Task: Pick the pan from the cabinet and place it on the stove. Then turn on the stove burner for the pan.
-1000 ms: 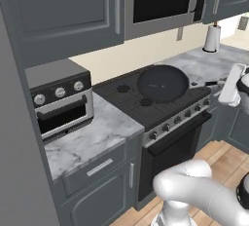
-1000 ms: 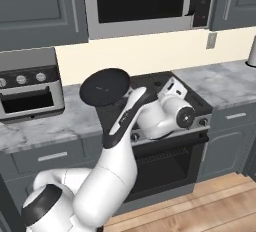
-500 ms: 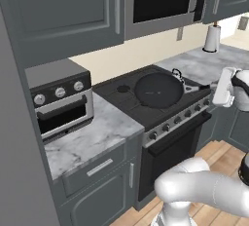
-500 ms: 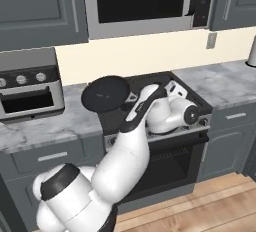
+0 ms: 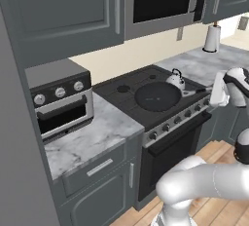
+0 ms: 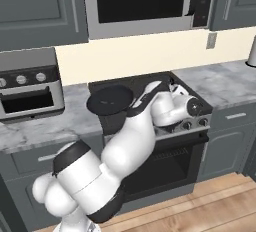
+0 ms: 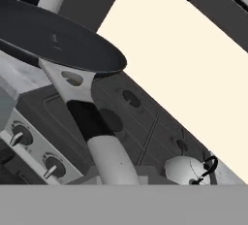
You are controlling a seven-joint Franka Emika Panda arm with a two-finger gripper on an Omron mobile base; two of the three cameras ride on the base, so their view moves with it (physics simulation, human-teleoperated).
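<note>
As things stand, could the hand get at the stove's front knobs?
Probably not yet. The hand is shut on the pan's handle, holding the pan over the stove. The knobs sit along the front edge just below it with nothing blocking them, but the pan must be set down first.

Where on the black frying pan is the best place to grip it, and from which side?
Grip the frying pan by its slim straight handle, coming from the handle's free end. The dish is wide and shallow, with no hold for narrow gripper fingers; the handle juts clear of the stove.
</note>
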